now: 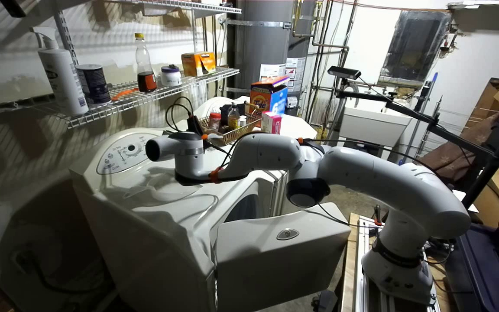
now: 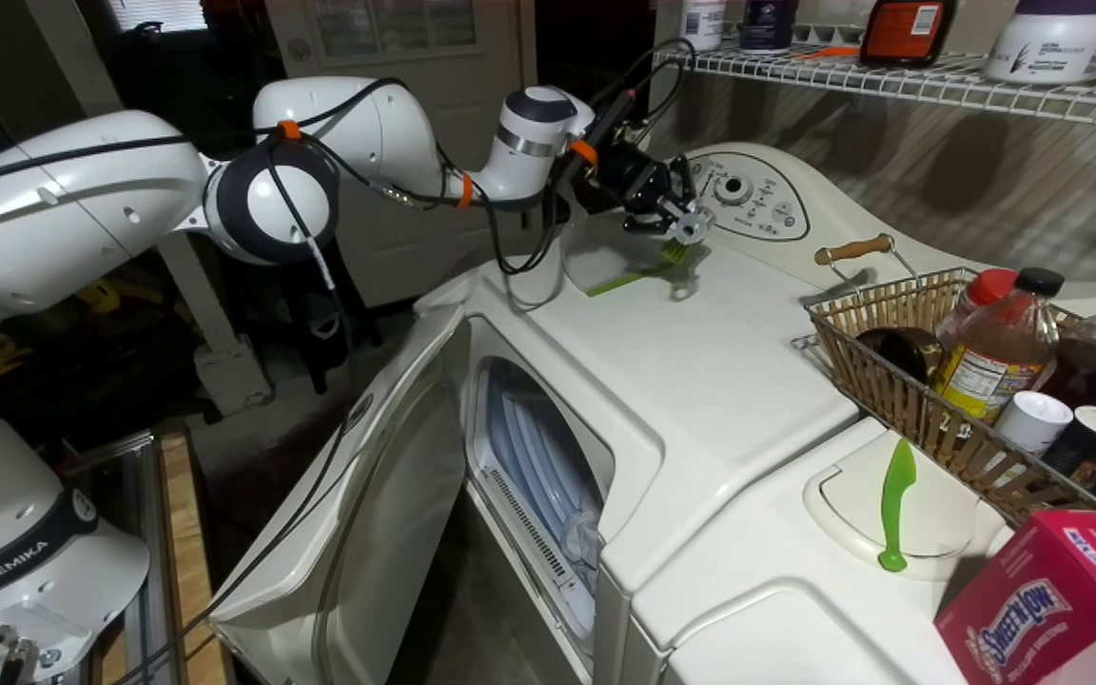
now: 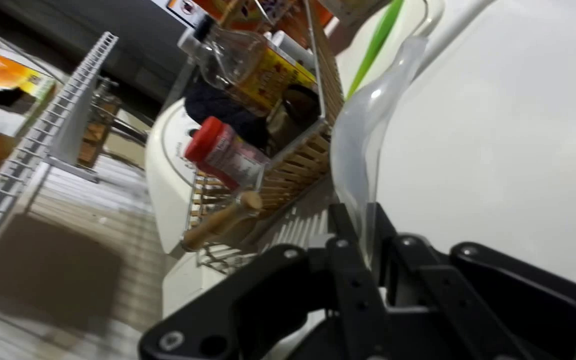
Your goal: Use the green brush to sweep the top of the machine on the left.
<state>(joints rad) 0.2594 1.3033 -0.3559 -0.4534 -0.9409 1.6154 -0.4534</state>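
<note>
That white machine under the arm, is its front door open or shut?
Open: the door stands swung out from the machine in both exterior views, baring its bluish interior.

Both exterior views overlook the machine (image 2: 681, 362) from opposite sides.

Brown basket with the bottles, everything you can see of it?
The brown basket is open-topped, its flaring walls made of narrow slats, wood or wicker by look, under a metallic-looking rim. A wire-mounted wooden handle sticks up at one end. It stands upright, seemingly straddling the open-doored machine and its neighbour; its base is hidden. Inside are a red-lidded jar, a yellow-labelled bottle and other containers.
</note>
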